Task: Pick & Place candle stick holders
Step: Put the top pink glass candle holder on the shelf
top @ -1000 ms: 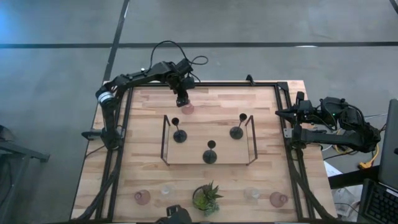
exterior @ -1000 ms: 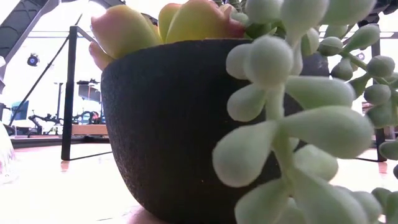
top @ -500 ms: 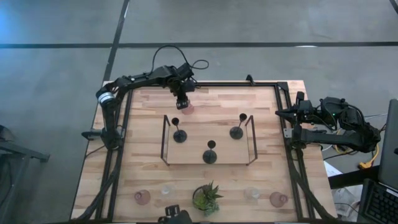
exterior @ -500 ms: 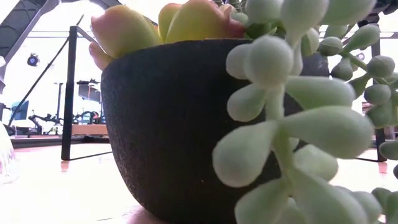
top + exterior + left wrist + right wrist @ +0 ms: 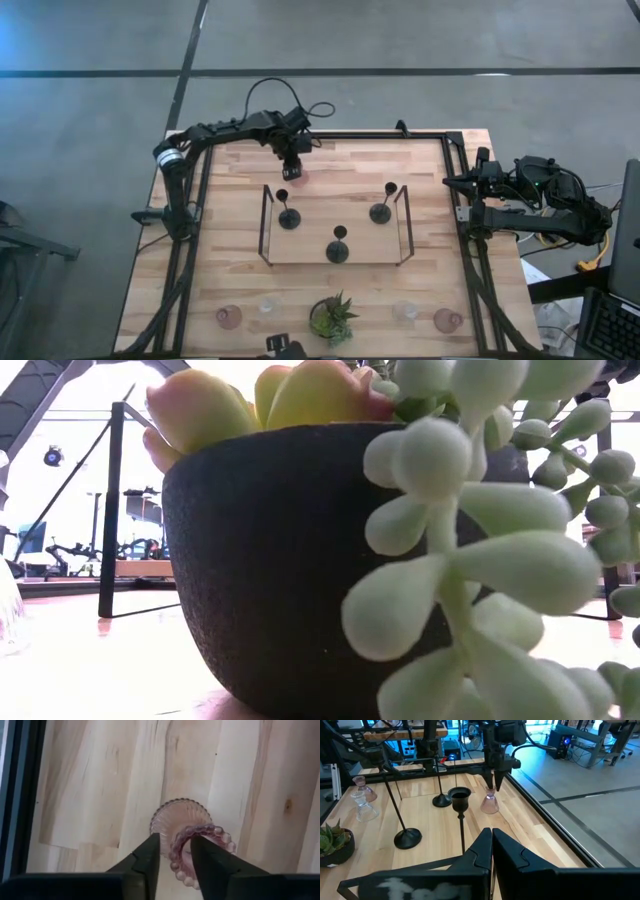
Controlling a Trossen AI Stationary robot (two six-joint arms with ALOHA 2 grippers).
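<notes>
My left tool (image 5: 175, 857) is down over a pink glass holder (image 5: 192, 832) at the far side of the worktop (image 5: 430, 290). Its two fingers (image 5: 147, 857) straddle the beaded rim, one inside the cup and one outside, with a gap showing on each side — I judge they are pinching the rim wall but not yet clamped, so I would not call it held. The holder stands upright on its base on the bare wood. Taking it by the rim makes sense to me: it is the topmost part and my tool comes from above.

It sits just beyond the far rail of the wire-framed tray (image 5: 268, 225), close to the worktop's far edge. Three black holders (image 5: 337, 250) stand inside the tray, so the lift must clear the rail and those thin stems. Open wood lies to the right of the tool.

Two more pink holders (image 5: 229, 317) and two clear ones (image 5: 404, 311) wait along the near edge, either side of the potted plant (image 5: 333, 318). My right tool (image 5: 491, 845) is parked over the worktop's right side, fingers closed and empty.
</notes>
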